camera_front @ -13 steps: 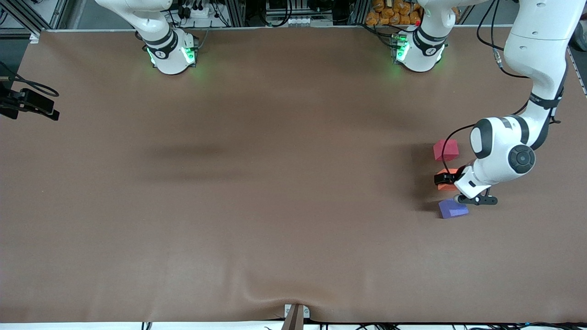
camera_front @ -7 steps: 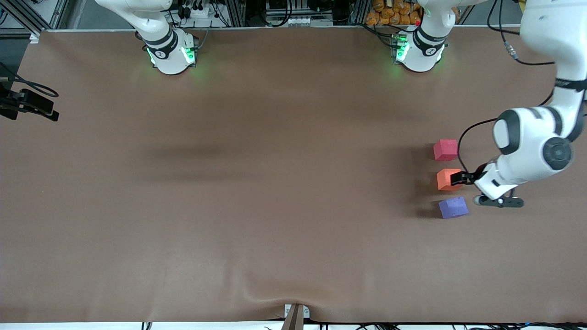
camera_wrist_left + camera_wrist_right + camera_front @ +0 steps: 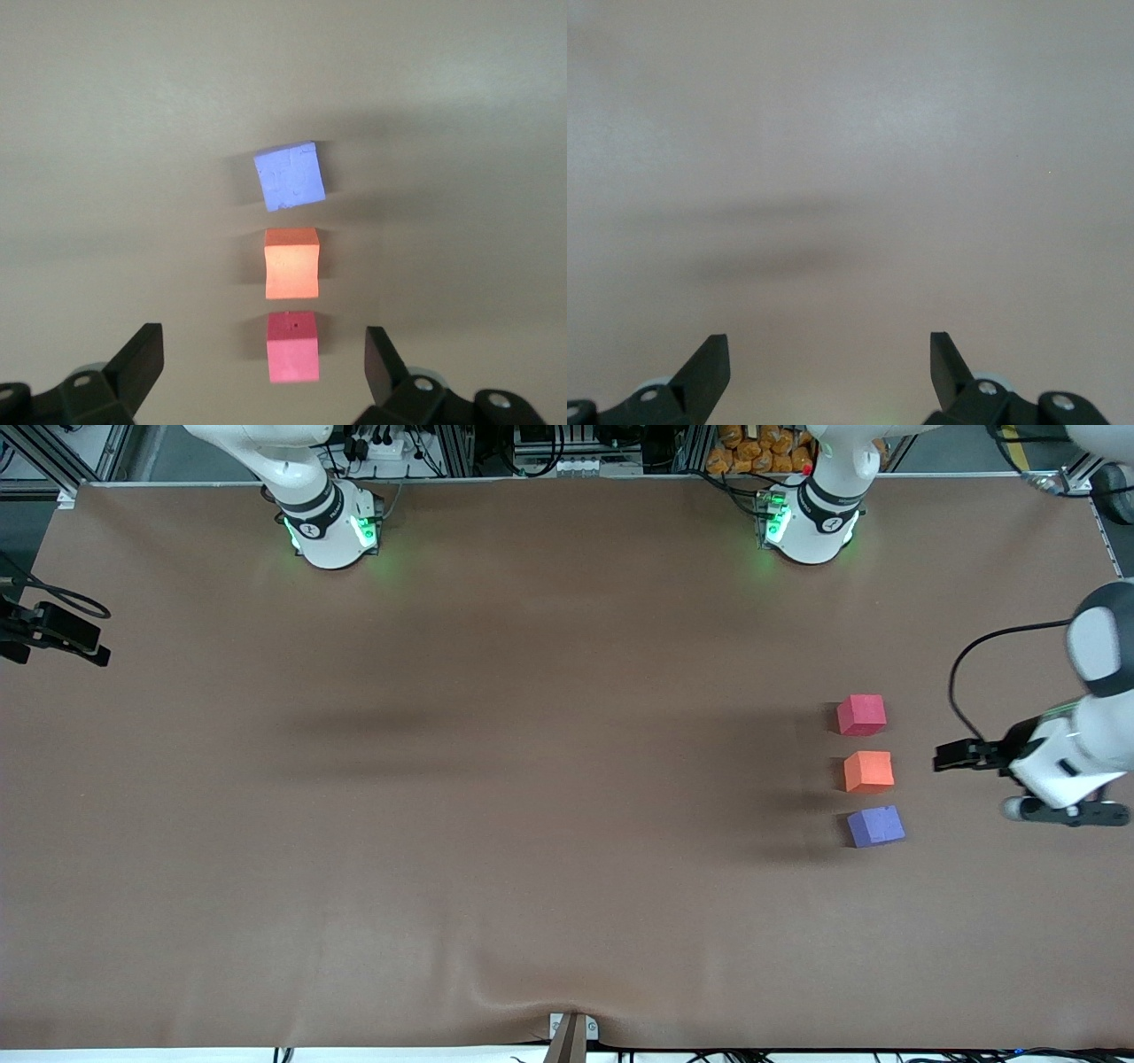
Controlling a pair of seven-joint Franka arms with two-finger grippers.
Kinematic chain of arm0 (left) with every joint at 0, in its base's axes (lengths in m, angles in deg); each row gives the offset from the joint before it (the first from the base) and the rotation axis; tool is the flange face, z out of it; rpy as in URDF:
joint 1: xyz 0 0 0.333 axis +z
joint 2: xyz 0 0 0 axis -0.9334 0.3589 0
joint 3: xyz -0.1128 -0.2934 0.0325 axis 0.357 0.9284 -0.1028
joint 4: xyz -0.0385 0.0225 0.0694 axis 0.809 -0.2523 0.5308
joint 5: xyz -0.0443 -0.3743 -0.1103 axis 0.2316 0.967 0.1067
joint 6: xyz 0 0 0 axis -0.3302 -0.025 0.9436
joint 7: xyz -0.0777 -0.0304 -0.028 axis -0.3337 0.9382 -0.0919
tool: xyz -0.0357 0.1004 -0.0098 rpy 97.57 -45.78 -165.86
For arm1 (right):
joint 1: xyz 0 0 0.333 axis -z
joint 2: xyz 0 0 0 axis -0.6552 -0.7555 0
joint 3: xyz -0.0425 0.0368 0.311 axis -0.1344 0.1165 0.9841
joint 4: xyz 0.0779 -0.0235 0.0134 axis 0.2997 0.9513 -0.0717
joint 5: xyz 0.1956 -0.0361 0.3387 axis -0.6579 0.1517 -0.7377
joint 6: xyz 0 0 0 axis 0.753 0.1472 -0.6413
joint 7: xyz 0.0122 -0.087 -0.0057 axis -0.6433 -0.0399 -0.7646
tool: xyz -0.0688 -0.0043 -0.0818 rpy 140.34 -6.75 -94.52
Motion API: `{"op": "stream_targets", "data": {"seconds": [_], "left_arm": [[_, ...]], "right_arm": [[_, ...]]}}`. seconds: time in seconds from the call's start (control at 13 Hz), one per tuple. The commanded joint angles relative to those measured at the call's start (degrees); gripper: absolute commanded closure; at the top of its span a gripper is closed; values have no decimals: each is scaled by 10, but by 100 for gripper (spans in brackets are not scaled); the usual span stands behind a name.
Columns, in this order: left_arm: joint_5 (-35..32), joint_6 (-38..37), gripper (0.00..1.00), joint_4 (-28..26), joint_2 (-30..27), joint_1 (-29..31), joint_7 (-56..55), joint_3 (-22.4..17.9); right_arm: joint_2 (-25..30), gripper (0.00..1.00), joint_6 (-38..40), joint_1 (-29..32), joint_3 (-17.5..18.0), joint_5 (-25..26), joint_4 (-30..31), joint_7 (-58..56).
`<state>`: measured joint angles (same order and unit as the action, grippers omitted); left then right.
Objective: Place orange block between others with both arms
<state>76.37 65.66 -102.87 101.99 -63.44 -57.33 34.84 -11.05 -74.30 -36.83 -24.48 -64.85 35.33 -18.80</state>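
Observation:
The orange block sits on the table in a line with the others, between the pinkish-red cube and the purple-blue cube, with small gaps. My left gripper hangs open and holds nothing, over the table beside the orange block toward the left arm's end. The left wrist view shows the purple-blue cube, the orange block and the pinkish-red cube ahead of the open left gripper. My right gripper is open over bare table; the right arm waits.
The brown table cloth has a small fold at its front edge. A black device juts in at the right arm's end. The two arm bases stand along the table's back edge.
The left gripper has drawn back from around the orange block toward the left arm's end of the table. The orange block stays between the other two cubes.

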Motion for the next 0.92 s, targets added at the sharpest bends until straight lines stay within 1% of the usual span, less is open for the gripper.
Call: {"op": "stream_targets", "data": {"seconds": [0.0,0.23,0.54,0.61,0.84], "left_arm": [[4,-44,0,53,-3,3,7,-4],[2,-49,0,61,-27,3,9,-6],[4,-107,0,54,-67,3,-29,-5],[4,-112,0,50,-76,2,-35,-4],[8,-113,0,11,-115,3,-36,-4]], "right_arm": [[7,0,-13,5,6,0,13,-6],[7,0,-16,5,6,0,15,-6],[7,0,-17,5,6,0,17,-6],[7,0,-17,5,6,0,17,-6],[7,0,-21,4,6,0,17,-6]]}}
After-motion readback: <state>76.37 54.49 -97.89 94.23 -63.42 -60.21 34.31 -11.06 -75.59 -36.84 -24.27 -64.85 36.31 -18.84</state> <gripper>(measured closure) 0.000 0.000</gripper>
